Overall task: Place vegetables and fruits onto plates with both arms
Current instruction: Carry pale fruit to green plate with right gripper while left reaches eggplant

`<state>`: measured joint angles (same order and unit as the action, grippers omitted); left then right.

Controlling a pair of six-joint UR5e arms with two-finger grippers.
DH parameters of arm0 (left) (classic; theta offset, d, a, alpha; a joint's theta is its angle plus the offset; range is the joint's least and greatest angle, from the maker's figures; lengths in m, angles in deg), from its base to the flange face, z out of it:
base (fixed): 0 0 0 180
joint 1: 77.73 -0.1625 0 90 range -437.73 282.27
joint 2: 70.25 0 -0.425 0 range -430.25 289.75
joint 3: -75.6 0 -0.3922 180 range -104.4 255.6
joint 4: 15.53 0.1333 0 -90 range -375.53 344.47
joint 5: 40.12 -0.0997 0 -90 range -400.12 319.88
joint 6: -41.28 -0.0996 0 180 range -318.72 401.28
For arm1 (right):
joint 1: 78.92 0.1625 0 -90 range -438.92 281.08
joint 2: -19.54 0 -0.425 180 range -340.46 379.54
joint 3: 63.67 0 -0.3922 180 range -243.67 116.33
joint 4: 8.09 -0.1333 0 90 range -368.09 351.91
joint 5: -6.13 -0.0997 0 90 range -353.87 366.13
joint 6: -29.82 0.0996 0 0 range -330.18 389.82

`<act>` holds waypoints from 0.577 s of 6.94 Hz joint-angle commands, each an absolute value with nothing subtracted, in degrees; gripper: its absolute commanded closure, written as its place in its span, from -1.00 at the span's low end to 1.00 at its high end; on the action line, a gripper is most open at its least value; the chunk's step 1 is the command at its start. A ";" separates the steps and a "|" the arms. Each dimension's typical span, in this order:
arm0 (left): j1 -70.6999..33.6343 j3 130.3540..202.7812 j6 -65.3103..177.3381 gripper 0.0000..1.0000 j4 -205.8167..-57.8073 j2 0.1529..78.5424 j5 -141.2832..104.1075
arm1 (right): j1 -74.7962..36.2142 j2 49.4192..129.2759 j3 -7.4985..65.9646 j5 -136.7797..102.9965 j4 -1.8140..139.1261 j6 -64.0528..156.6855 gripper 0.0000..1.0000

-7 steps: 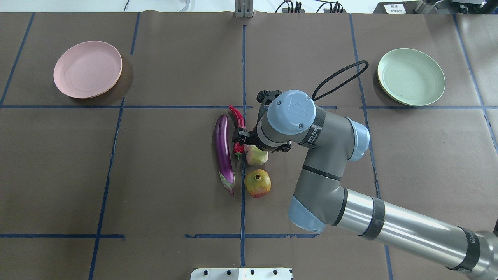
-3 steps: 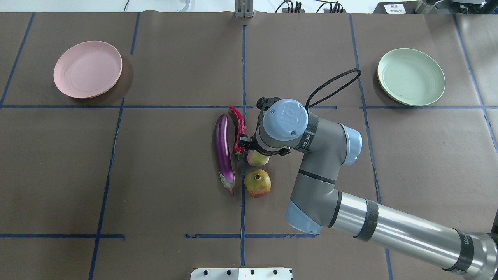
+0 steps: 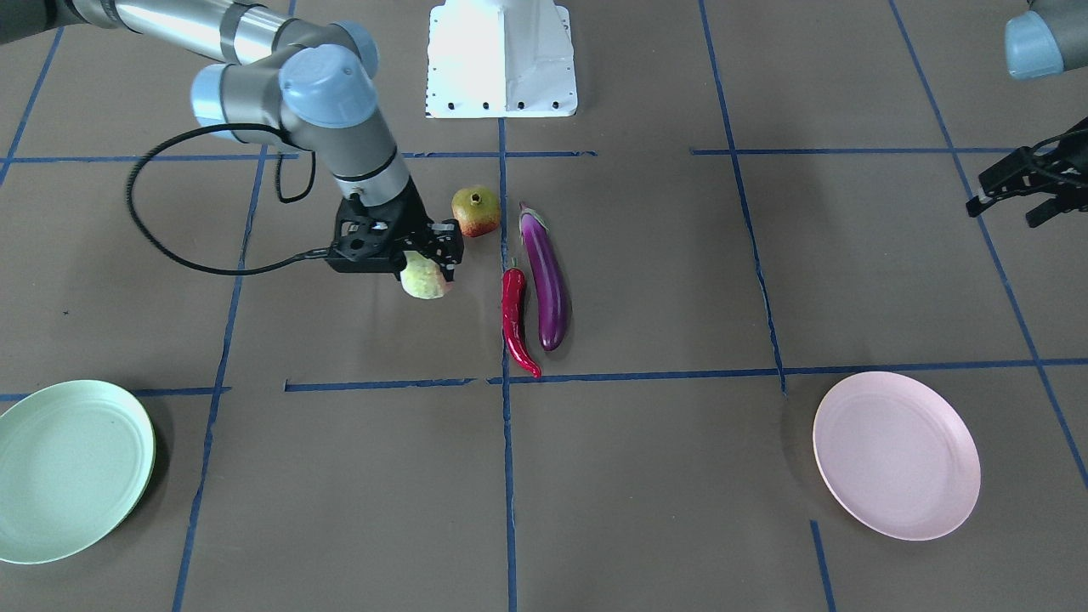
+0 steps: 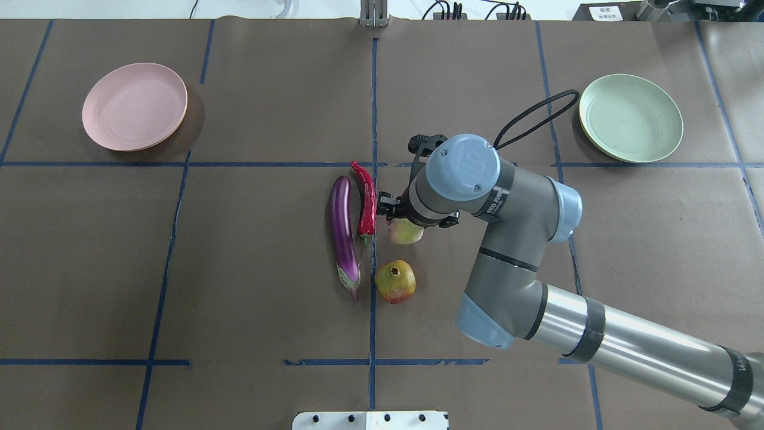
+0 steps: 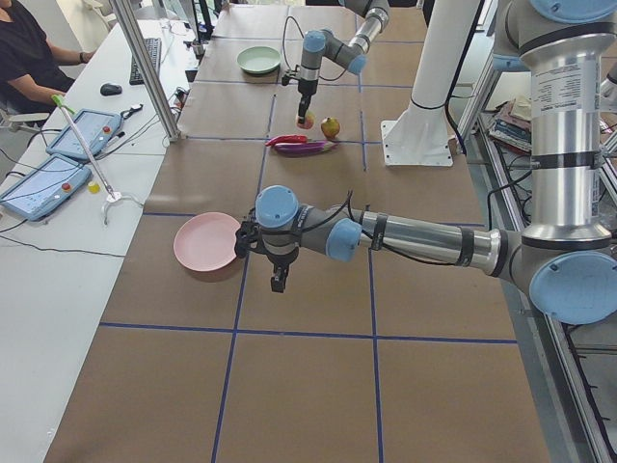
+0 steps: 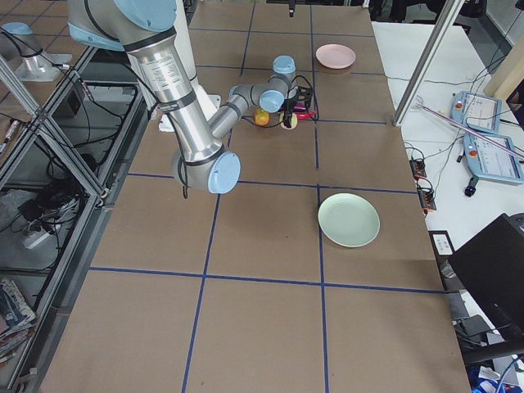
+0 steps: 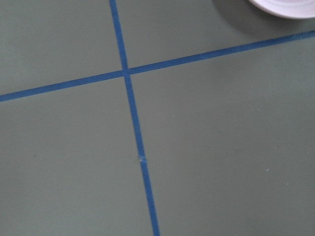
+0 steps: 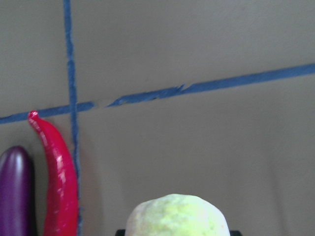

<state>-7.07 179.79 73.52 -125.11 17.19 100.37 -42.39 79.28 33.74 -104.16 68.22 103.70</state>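
My right gripper (image 3: 422,265) is shut on the pale green bumpy fruit (image 3: 423,280) and holds it just above the table; the fruit also shows in the overhead view (image 4: 406,232) and the right wrist view (image 8: 177,216). The pomegranate (image 4: 394,282) lies close in front of it. The red chili (image 4: 366,204) and the purple eggplant (image 4: 342,233) lie side by side to its left. The pink plate (image 4: 135,106) at far left and the mint green plate (image 4: 631,117) at far right are bare. My left gripper (image 3: 1007,200) hovers near the pink plate (image 3: 897,455), empty, fingers apart.
The white base block (image 3: 501,59) stands at the robot's edge of the table. Blue tape lines cross the brown table cover. The right arm's black cable (image 4: 534,116) loops toward the green plate. A person sits at a side desk (image 5: 24,48).
My right gripper dipped onto the pale green fruit, then rose with it and shifted slightly right and away from the pomegranate. The chili still lies beside the eggplant.
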 commanded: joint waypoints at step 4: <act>-44.61 175.12 117.44 -1.00 -129.62 44.84 73.17 | -14.36 84.25 10.40 -109.71 67.67 50.97 0.97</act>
